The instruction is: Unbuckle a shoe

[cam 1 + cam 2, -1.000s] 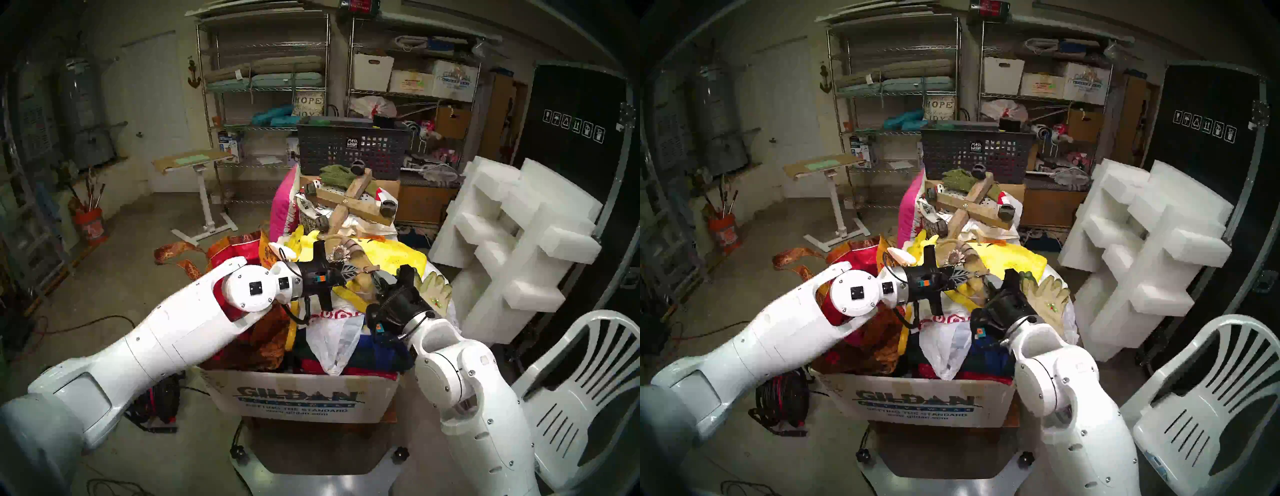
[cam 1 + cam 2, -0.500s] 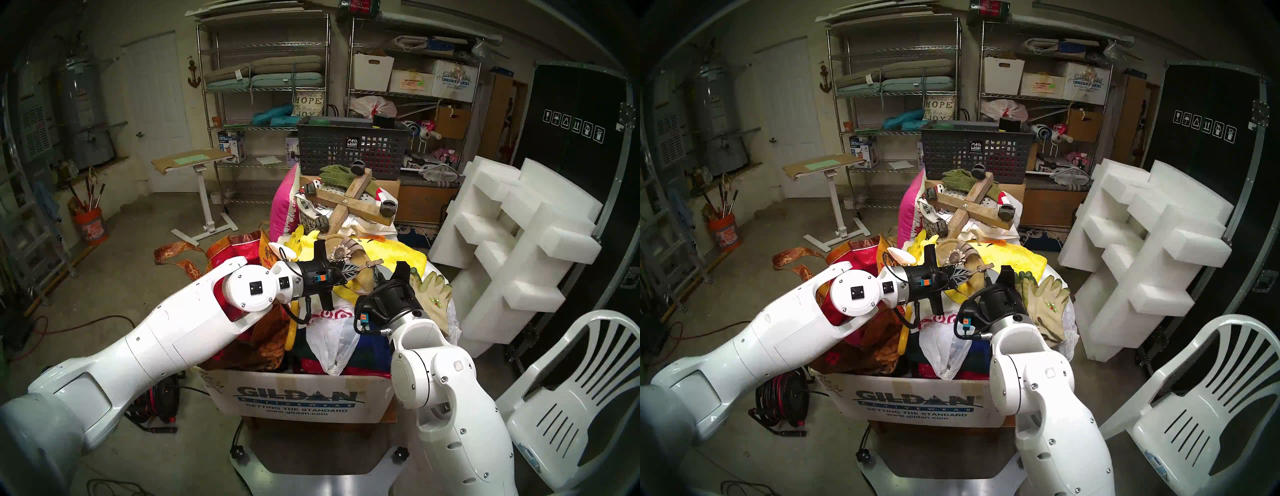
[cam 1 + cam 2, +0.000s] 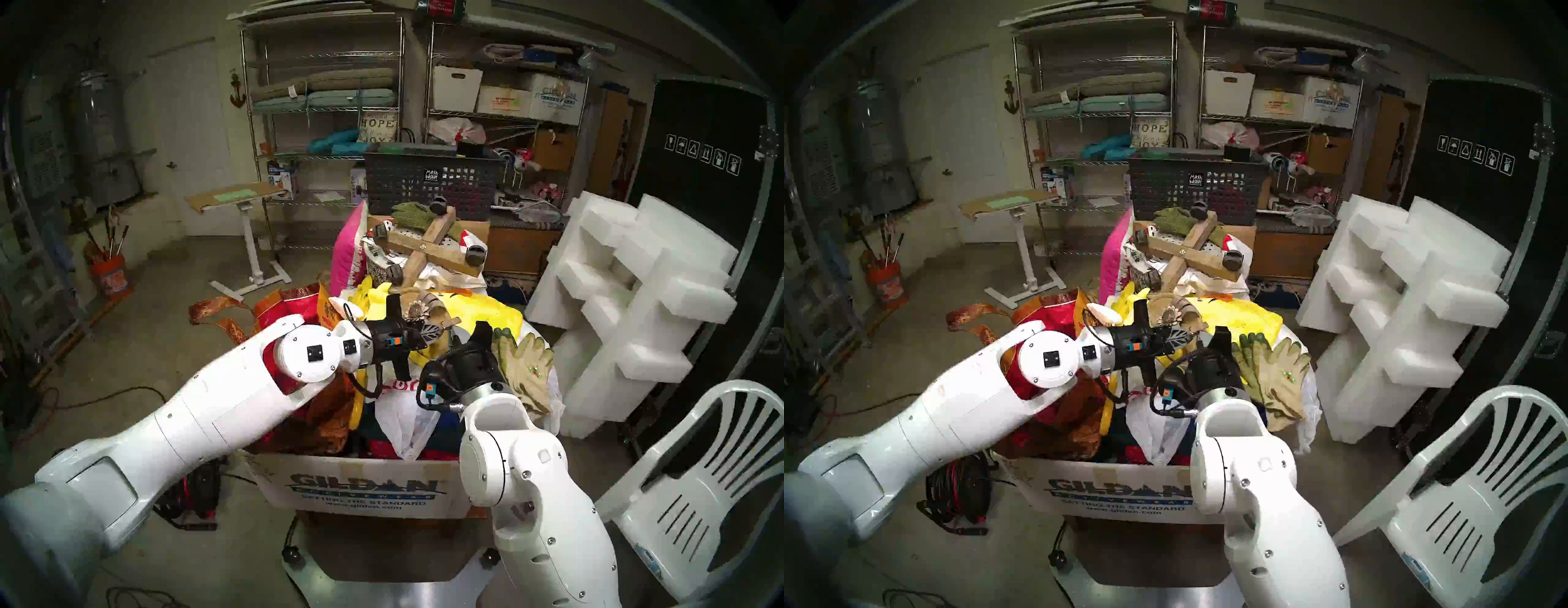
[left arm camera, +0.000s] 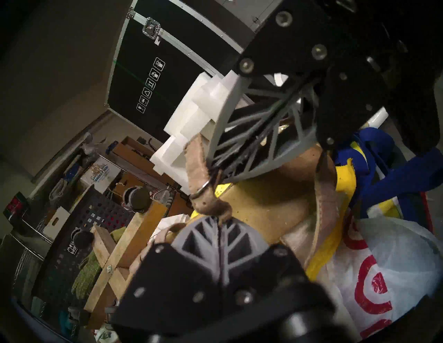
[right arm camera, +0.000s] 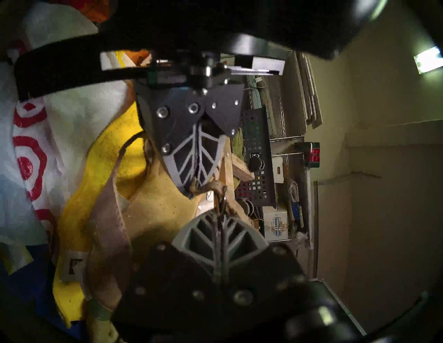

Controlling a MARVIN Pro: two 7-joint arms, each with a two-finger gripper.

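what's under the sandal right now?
The sandal lies on a yellow cloth, with a white plastic bag with red rings at its near side. Whatever lies deeper in the pile beneath its sole is covered.

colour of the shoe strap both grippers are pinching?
Tan-beige strap with a small silver metal ring; clearest in the left wrist view.

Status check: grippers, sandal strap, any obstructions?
Left gripper and right gripper both shut on strap. Sandal atop pile, buckle still threaded. Gloves beside, clear.
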